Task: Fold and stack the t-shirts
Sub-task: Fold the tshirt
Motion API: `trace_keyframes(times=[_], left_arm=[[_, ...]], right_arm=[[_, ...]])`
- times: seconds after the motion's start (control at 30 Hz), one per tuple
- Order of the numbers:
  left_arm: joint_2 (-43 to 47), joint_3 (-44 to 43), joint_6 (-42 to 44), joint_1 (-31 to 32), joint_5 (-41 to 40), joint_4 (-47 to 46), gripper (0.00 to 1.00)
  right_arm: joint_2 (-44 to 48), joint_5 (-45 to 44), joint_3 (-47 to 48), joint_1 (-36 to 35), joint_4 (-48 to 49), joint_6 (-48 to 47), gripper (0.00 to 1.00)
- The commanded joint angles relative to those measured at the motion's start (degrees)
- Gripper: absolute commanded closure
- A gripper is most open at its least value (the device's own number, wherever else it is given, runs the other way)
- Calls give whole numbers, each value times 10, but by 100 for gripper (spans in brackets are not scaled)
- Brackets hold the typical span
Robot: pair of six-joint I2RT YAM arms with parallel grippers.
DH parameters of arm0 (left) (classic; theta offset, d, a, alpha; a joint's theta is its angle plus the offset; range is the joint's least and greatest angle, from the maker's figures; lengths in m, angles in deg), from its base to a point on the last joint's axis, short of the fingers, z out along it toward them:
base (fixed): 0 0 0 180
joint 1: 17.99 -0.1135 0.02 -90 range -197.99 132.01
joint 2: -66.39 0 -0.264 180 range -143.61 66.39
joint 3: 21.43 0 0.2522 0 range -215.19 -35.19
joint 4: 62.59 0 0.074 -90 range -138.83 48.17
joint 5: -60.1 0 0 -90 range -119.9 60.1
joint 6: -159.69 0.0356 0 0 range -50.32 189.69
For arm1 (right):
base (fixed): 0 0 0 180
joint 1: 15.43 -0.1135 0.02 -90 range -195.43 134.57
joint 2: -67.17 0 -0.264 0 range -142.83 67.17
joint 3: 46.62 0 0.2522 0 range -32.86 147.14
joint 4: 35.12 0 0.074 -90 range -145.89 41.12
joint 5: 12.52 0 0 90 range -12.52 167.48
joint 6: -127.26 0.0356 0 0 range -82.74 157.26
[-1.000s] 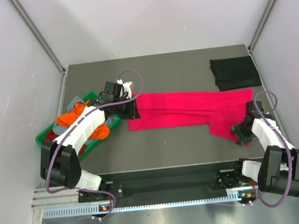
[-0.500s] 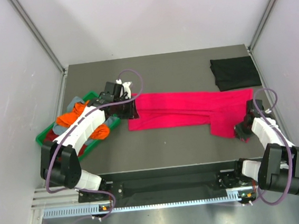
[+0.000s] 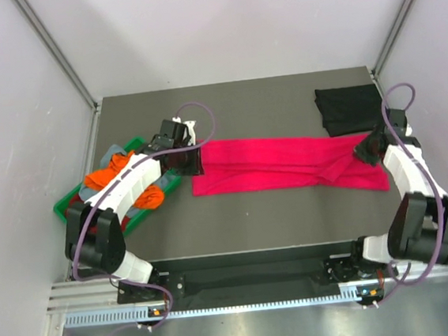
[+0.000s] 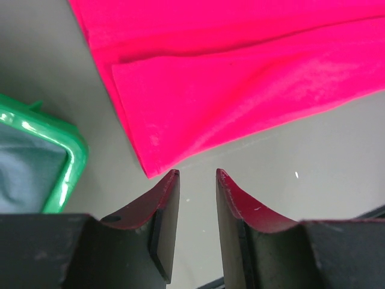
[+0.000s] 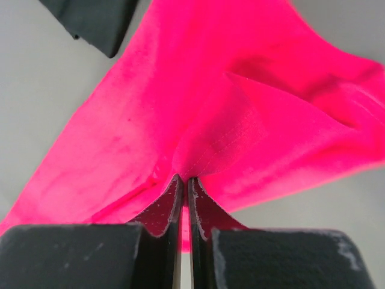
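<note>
A bright pink-red t-shirt (image 3: 279,163) lies in a long band across the middle of the table. My right gripper (image 3: 363,151) is at its right end, shut on a pinched fold of the pink cloth (image 5: 210,108); the right gripper (image 5: 184,179) has its jaws pressed together with cloth between them. My left gripper (image 3: 194,164) hovers at the shirt's left end. In the wrist view the left gripper (image 4: 197,174) is open and empty, just short of the pink corner (image 4: 240,90). A folded black t-shirt (image 3: 352,109) lies at the back right, its corner (image 5: 96,18) showing.
A green plastic tray (image 3: 61,207) at the left holds orange (image 3: 102,178) and grey-blue (image 3: 111,153) tees; the left arm reaches over it. Its rim (image 4: 72,162) is close to my left gripper. Walls enclose the table on three sides.
The right gripper shut on the pink shirt's right part and carried it away from the near edge toward the black shirt, folding that end over. The left gripper barely moved.
</note>
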Motion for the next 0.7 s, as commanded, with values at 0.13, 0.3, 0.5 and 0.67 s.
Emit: trace_keyframes(times=[0.13,0.3,0.5,0.67], left_arm=[[-13,-31,-4,-2,-71,14,63],[-14,-10,-6,-2,-76,19,63],[-27,6,-17,-1,-74,12,63],[-40,12,-19,-1,-59,7,63]], right_arm=[[-99,78,87,5,63,-62,100],[-141,99,132,5,68,-66,100],[-176,112,155,0,84,-61,100],[-192,124,164,0,107,-59,100]])
